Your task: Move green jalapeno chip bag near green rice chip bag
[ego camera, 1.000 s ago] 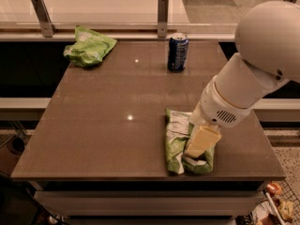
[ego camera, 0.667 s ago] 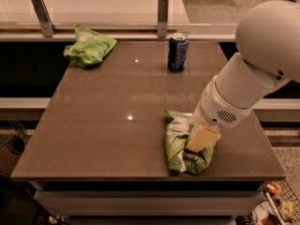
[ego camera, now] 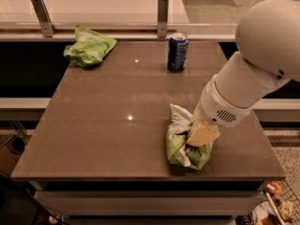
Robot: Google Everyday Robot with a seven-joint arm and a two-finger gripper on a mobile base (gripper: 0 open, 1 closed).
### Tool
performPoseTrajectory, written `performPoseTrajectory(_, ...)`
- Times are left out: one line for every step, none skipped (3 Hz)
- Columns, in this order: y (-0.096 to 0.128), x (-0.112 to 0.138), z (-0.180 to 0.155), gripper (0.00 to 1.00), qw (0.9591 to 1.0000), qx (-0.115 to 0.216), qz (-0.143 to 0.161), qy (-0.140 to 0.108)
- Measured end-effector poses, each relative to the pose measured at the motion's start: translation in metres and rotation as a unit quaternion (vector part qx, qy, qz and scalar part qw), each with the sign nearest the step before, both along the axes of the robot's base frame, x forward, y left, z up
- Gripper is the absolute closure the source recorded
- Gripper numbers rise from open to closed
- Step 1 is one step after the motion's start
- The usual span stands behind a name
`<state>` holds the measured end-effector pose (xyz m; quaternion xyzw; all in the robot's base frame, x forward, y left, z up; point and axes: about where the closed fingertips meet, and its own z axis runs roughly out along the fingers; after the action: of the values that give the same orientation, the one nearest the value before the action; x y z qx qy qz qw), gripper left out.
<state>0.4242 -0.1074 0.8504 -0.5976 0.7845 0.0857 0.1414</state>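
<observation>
**Inspector:** Start at the left. What is on the bench point(ego camera: 93, 125)?

**Assessor:** In the far-left corner lies the green rice chip bag point(ego camera: 89, 46). It is lime green and crumpled, and sits close to the back edge.

**Inspector:** Moving right?

**Assessor:** One dark blue soda can point(ego camera: 177, 53) stands upright near the back edge, right of centre. It is well apart from the rice bag.

**Inspector:** And the item under task?

**Assessor:** The green jalapeno chip bag point(ego camera: 176, 142) is green with white panels. It lies near the front edge, right of centre, in front of the can. It is well apart from the green rice chip bag, diagonally across the bench from it.

**Inspector:** Position of the gripper?

**Assessor:** The gripper point(ego camera: 201, 134) is down on the right side of the jalapeno bag and touching it, its pale yellow end pressed into the wrinkled wrapper. It is clamped on the bag. The white arm point(ego camera: 253, 74) reaches in from the upper right and covers part of the bench's right side.
</observation>
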Motion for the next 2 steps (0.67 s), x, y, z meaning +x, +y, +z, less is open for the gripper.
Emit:
performPoseTrajectory(0.0,0.0,0.0,1.0,1.0,0.0,0.0,0.0)
performPoseTrajectory(-0.016,0.019,0.025,1.0,0.9992,-0.018,-0.015,-0.033)
